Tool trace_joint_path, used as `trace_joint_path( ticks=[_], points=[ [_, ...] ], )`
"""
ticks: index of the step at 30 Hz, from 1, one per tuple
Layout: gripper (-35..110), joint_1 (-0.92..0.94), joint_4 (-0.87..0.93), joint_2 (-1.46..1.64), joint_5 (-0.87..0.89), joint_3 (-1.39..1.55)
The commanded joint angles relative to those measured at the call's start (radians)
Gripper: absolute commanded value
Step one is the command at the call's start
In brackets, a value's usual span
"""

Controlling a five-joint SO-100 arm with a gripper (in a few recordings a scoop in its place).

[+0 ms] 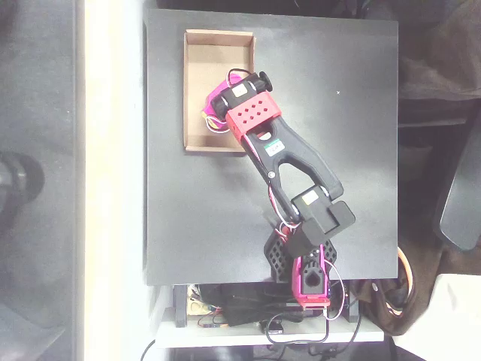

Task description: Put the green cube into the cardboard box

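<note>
Seen from overhead, the arm (289,162) reaches from its base at the bottom edge of the black table (346,113) up and to the left, ending over the cardboard box (197,75). The box lies near the table's top-left corner, a shallow tan tray with low walls and a mostly bare floor. The gripper (218,109) hangs over the middle of the box. Its magenta fingers poke out to the left from beneath a red perforated wrist block (252,114), which covers most of them. From this angle I cannot tell whether the fingers are spread or pressed together, nor whether anything sits between them. A thin sliver of yellowish colour shows at the magenta tips, just inside the box, but it is too small and too hidden to call it the green cube with certainty. No cube can be made out with certainty on the table or on the box floor. The black links of the arm cross the middle of the table, well apart from the box's left wall.
</note>
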Motion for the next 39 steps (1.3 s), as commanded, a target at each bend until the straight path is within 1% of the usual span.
trace_joint_path(
  ticks=[1, 6, 9, 24, 34, 39],
  points=[
    [12, -0.012, -0.006, 0.017, 0.009, -0.018],
    [25, -0.044, -0.005, 0.015, 0.009, -0.018],
    [29, -0.044, -0.005, 0.015, 0.009, -0.018],
    [29, -0.038, -0.005, 0.049, 0.009, -0.018],
    [29, -0.023, -0.005, 0.285, 0.009, -0.018],
    [29, 0.029, -0.005, 0.446, 0.009, -0.018]
  ],
)
